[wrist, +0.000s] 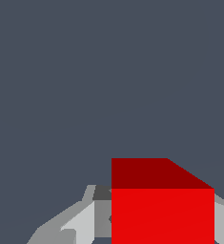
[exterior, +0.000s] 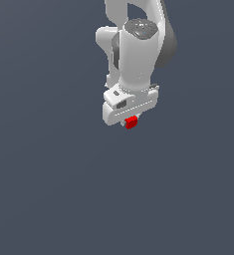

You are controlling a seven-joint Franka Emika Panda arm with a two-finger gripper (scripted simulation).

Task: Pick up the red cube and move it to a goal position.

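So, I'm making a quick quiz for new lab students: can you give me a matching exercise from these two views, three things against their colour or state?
Column one:
1. red cube
2. tool
3. background surface

Column two:
A. plain dark blue-grey, filling the rest of both views
B. white, at the arm's end, closed around a small object
C. bright red, sitting between the fingers, large in the wrist view

Pairs: 1-C, 2-B, 3-A.

Flat, even simulator light; coarse, blocky, shadowless low-resolution renders.
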